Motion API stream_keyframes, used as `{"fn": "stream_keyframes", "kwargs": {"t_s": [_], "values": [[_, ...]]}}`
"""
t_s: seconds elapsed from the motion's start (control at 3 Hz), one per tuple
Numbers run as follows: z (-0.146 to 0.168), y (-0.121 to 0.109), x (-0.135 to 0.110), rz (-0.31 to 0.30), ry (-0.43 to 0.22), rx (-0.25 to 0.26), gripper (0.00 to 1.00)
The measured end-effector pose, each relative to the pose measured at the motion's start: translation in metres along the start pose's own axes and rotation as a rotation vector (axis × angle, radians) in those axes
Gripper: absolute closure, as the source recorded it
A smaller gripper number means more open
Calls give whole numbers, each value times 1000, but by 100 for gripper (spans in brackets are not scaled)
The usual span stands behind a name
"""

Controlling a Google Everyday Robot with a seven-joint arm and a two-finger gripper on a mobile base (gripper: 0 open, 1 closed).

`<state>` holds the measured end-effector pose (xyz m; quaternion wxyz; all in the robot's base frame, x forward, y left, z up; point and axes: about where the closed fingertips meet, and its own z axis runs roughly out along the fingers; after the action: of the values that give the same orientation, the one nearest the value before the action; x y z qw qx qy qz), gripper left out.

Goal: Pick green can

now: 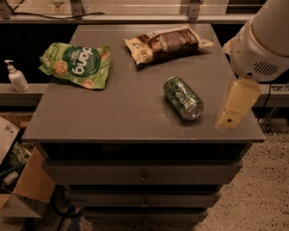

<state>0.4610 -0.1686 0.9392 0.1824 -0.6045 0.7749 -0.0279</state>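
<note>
The green can (183,98) lies on its side on the grey cabinet top (115,114), right of centre, with its silver end toward the front right. It is dark green with pale markings. My gripper (235,106) hangs over the right front part of the top, a short way to the right of the can and apart from it. It holds nothing that I can see. The white arm housing (267,37) sits above it at the right edge of the view.
A light-green snack bag (76,65) lies at the back left of the top. A brown snack bag (166,43) lies at the back, just behind the can. A soap dispenser (17,76) stands on a ledge at the left. Cardboard boxes (14,177) sit on the floor at the lower left.
</note>
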Motion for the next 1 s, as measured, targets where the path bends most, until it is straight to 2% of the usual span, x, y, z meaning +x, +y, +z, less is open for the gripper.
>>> {"fn": "stream_keyframes", "kwargs": {"t_s": [0.33,0.67,1.0], "values": [[16,6,-23,-20,-16,16,0],[41,4,-40,-15,-8,30,0],[64,-6,-44,14,12,29,0]]}}
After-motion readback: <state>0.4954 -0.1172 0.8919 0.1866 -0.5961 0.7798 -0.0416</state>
